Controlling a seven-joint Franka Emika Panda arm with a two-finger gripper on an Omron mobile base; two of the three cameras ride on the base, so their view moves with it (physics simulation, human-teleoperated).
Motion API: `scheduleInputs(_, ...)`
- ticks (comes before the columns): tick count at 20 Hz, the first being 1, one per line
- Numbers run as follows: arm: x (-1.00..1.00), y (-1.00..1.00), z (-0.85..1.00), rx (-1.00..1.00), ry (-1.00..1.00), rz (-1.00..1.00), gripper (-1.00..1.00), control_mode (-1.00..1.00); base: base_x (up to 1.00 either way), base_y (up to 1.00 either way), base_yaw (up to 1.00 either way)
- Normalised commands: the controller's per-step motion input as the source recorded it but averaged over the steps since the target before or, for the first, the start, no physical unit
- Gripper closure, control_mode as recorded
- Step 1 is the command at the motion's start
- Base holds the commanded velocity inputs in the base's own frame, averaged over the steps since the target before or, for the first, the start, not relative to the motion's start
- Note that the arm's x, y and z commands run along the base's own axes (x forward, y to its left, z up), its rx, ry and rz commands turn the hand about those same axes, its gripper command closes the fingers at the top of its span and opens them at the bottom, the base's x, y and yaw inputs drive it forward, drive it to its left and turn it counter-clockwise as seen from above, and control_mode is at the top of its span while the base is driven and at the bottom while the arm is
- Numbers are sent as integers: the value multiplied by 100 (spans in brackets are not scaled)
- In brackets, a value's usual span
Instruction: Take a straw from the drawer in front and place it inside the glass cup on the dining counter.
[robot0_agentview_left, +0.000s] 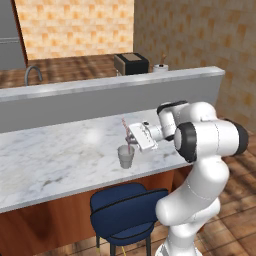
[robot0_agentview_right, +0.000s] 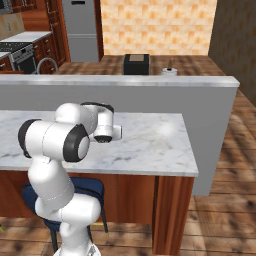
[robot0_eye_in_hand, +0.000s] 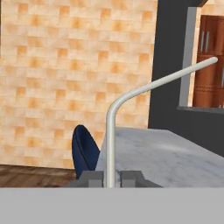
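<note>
The glass cup (robot0_agentview_left: 126, 158) stands on the white marble dining counter (robot0_agentview_left: 55, 150) near its front edge. The pinkish-red and white straw (robot0_agentview_left: 125, 131) stands in it, leaning slightly left, its lower end down inside the cup. My gripper (robot0_agentview_left: 132, 137) reaches in level from the right, just above the cup's rim, and is shut on the straw. In the hand view the straw (robot0_eye_in_hand: 110, 140) looks like a pale tube rising between my finger tips (robot0_eye_in_hand: 92, 178) of the gripper (robot0_eye_in_hand: 112, 179) and bending off to the upper right. My arm hides the cup in the right base view.
A raised grey ledge (robot0_agentview_left: 75, 102) backs the counter. Behind it are a black box (robot0_agentview_left: 131, 63), a white jug (robot0_agentview_left: 160, 67) and a curved tap (robot0_agentview_left: 32, 73). A blue chair (robot0_agentview_left: 125, 210) is tucked under the counter's front edge. The counter ends at the right (robot0_agentview_right: 192, 167).
</note>
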Motion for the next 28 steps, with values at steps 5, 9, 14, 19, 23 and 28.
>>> scheduleInputs(5, 4, 0, -18, 0, 0, 0, 100, -100, 0, 0, 0)
scheduleInputs(9, 6, 0, -17, 0, 0, 0, 100, -100, 0, 0, 0)
scheduleInputs(14, 10, 0, -15, 0, 0, 0, 100, -100, 0, 0, 0)
scheduleInputs(19, 14, 0, -18, 0, 0, 0, 100, -100, 0, 0, 0)
scheduleInputs(23, 8, 0, -10, 0, 0, 0, 100, -100, 0, 0, 0)
scheduleInputs(28, 6, 0, 0, 0, 0, 0, -100, -100, 0, 0, 0)
